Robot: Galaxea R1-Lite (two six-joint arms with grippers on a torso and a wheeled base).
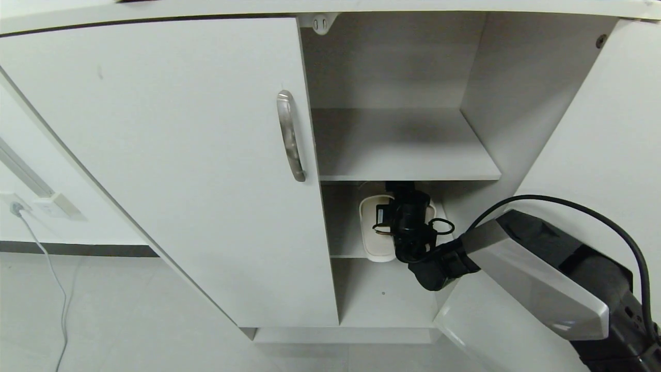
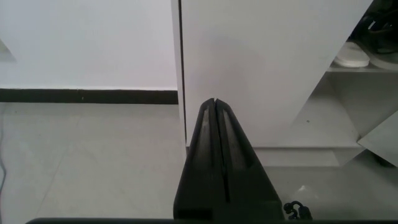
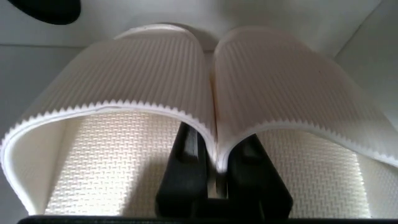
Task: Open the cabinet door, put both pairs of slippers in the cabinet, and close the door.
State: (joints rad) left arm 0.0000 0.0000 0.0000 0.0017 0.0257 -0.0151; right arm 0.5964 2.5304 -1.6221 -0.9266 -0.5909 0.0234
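The right pincer (image 3: 214,152) clamps the slippers' (image 3: 124,81) two touching straps at the shelf (image 1: 343,237) edge; let go here, the pair may tip off; the left pincer (image 2: 214,124) is closed, empty

The black right gripper (image 1: 404,209) sits squarely over the white ribbed foam slippers (image 1: 373,243) on the white cabinet's lower shelf (image 1: 345,248), and parts of both peek out. On the right wrist camera, the jaws' tips disappear under the straps and the footbeds run off frame. The open white door (image 1: 609,129) is cropped at the head view's right edge.
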